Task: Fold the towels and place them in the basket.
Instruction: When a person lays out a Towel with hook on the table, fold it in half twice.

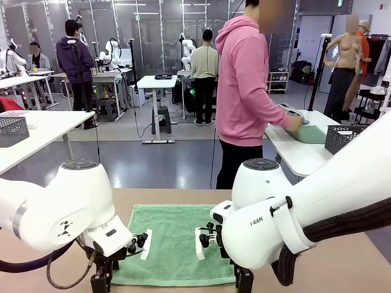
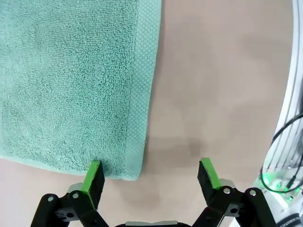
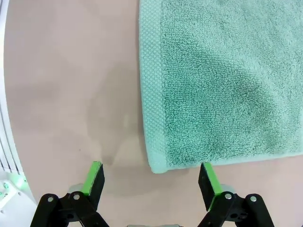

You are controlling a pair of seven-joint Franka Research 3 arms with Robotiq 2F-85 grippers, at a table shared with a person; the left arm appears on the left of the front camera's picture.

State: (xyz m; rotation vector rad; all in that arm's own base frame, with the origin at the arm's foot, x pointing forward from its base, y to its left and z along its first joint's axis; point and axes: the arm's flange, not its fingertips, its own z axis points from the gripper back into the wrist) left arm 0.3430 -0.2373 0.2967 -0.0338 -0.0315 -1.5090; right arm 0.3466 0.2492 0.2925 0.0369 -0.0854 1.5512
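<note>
Right arm (image 1: 317, 201), lettered "RAN", over flat mint green towel (image 1: 174, 238)

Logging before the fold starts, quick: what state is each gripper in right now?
Left gripper: open, straddling a corner of the towel, holding nothing.
Right gripper: open, straddling another corner of the towel, holding nothing.

A tan table (image 1: 165, 196) (image 2: 218, 85) (image 3: 71, 85) is covered at its middle by one mint green towel (image 1: 174, 241) (image 2: 71, 80) (image 3: 227, 80), spread flat and unfolded. Both near corners, edged by a woven border, are laid directly on the bare surface. Farther right, a white table (image 1: 293, 152) is loaded with a second green towel (image 1: 313, 134) and a dark mesh basket (image 1: 343, 138).
</note>
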